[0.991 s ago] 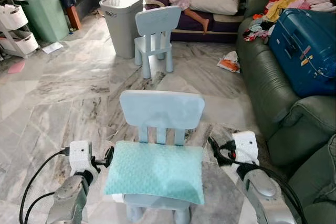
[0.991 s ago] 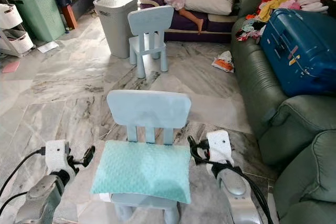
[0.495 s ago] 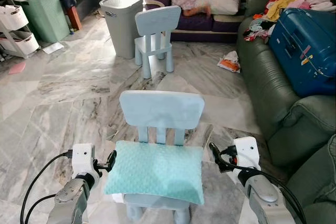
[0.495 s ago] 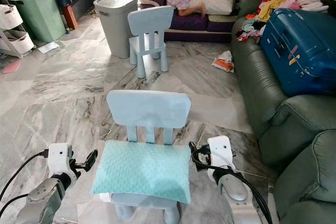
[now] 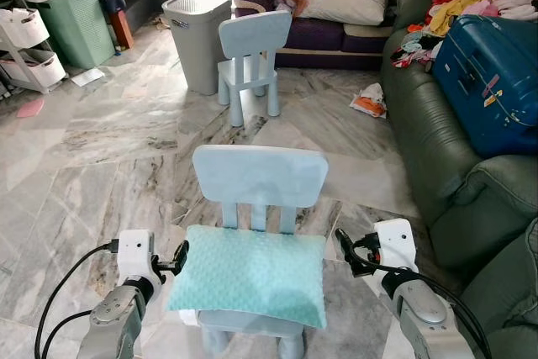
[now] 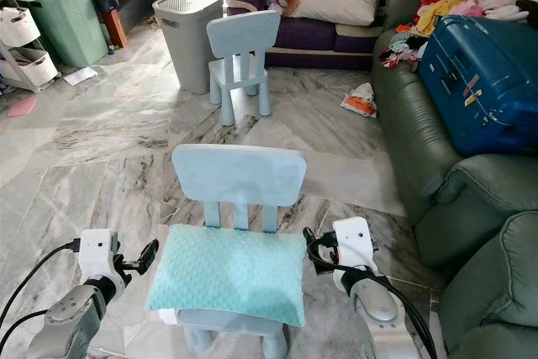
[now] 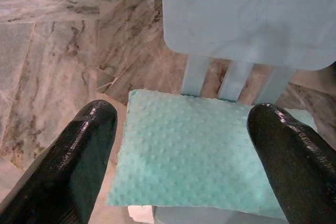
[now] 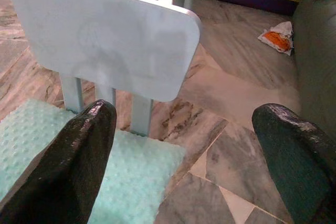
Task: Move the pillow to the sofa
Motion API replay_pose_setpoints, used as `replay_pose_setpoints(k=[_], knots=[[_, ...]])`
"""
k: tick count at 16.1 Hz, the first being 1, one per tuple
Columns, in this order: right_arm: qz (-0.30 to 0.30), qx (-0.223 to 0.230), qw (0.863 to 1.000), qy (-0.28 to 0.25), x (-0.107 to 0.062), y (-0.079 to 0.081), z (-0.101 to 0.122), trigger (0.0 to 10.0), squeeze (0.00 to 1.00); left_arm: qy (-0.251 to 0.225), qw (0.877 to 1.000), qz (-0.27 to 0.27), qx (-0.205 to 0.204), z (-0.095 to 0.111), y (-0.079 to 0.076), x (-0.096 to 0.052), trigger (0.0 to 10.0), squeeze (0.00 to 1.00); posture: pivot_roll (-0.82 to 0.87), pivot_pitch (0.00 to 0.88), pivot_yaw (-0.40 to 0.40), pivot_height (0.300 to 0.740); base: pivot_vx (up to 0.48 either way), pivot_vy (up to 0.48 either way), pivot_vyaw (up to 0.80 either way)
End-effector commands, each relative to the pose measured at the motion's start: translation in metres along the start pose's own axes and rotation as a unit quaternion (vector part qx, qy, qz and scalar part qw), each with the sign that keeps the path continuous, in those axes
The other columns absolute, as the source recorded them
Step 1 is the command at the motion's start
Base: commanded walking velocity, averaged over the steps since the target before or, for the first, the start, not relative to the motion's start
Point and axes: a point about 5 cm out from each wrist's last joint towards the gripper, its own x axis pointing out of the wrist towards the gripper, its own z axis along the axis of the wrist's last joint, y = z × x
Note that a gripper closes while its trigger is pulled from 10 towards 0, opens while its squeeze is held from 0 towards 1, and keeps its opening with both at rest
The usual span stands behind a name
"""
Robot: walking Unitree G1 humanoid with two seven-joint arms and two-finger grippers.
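While teal dimpled fabric pillow [image 5: 250,273] lies on pale-blue plastic kid chair [image 5: 259,176], L gripper [image 5: 179,255] & R gripper [image 5: 345,250] flank it, both spread wide, holding nothing.

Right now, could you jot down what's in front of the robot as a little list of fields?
pillow: teal pillow lying flat on the seat of the near chair
left gripper: left gripper beside the pillow's left edge, fingers open
right gripper: right gripper beside the pillow's right edge, fingers open
hold: neither gripper grips the pillow
sofa: green sofa to the right, blue suitcase on it
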Motion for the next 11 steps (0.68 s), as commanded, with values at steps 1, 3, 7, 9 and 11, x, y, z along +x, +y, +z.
replay_pose_setpoints(k=[1,3,7,9,11], knots=[[0.002,-0.002,1.000,-0.011,0.0011,-0.0012,0.0069,10.0,0.00,-0.002,1.000,0.003,0.008,0.0027,-0.0005,-0.0001,10.0,0.00,-0.11,0.000,0.024,0.740,0.000,0.000,0.00],[0.004,-0.002,1.000,-0.011,0.0019,-0.0010,0.0074,10.0,0.00,-0.002,1.000,0.004,0.008,0.0026,-0.0003,-0.0002,10.0,0.00,-0.11,0.000,0.023,0.740,0.000,0.000,0.00],[0.006,-0.004,1.000,-0.012,0.0028,-0.0009,0.0079,10.0,0.00,-0.003,1.000,0.004,0.009,0.0027,-0.0002,-0.0002,10.0,0.00,-0.11,0.000,0.023,0.740,0.000,0.000,0.00],[0.007,-0.005,1.000,-0.012,0.0040,-0.0008,0.0087,10.0,0.00,-0.004,1.000,0.005,0.009,0.0038,0.0006,0.0002,10.0,0.00,-0.11,0.000,0.023,0.736,0.000,0.000,0.00],[0.009,-0.005,1.000,-0.014,0.0059,-0.0003,0.0101,10.0,0.00,-0.005,1.000,0.007,0.010,0.0048,0.0027,-0.0001,10.0,0.00,-0.11,0.000,0.022,0.705,0.000,0.000,0.00]])
